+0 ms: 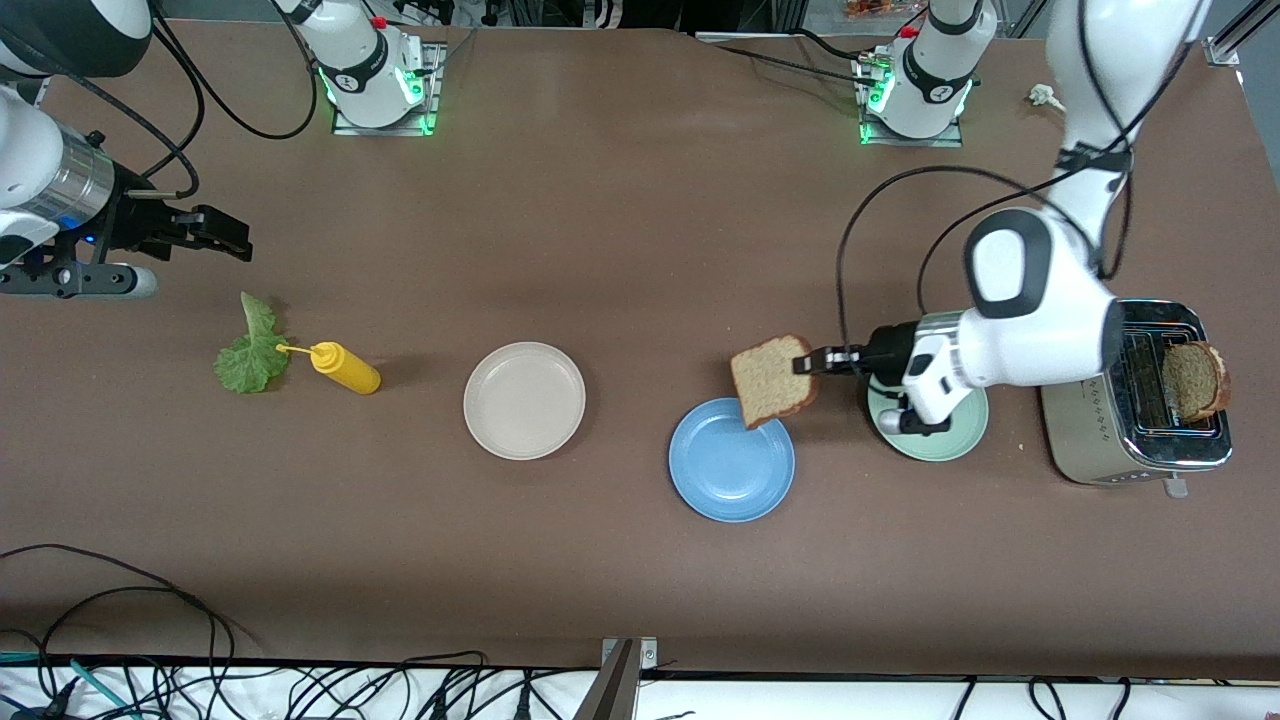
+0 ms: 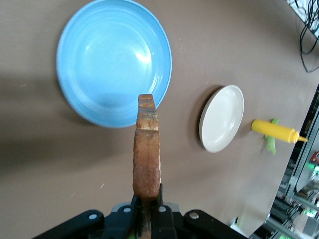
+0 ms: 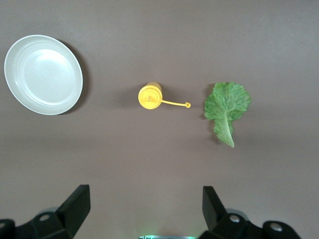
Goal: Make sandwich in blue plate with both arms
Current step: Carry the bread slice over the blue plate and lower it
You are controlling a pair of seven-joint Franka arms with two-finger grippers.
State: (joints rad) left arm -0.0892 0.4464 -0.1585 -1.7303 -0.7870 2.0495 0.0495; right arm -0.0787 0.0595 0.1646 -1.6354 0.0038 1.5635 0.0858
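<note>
Bread slice held over the blue plate's rim; the right arm waits.

Front view: the left end effector (image 1: 812, 363) pinches a brown, grainy bread slice (image 1: 771, 381) by its darker crust, tilted over the farther edge of the smooth round blue plate (image 1: 731, 470). A mint-green plate (image 1: 962, 432) lies under the left arm, a shiny metal toaster (image 1: 1135, 400) with another slice (image 1: 1193, 380) stands at that end of the bench (image 1: 620, 250). A beige plate (image 1: 524, 400), a yellow squeeze bottle (image 1: 346, 367) and a ruffled lettuce leaf (image 1: 250, 347) lie toward the right arm's end.
Left wrist view: the slice (image 2: 147, 149) shows edge-on, clamped between black fingers (image 2: 130, 211), above the blue plate (image 2: 89, 59).
Right wrist view: the right end effector (image 3: 145, 209) hangs spread wide above bare bench, with the bottle (image 3: 150, 95) and the leaf (image 3: 227, 105) near it.
</note>
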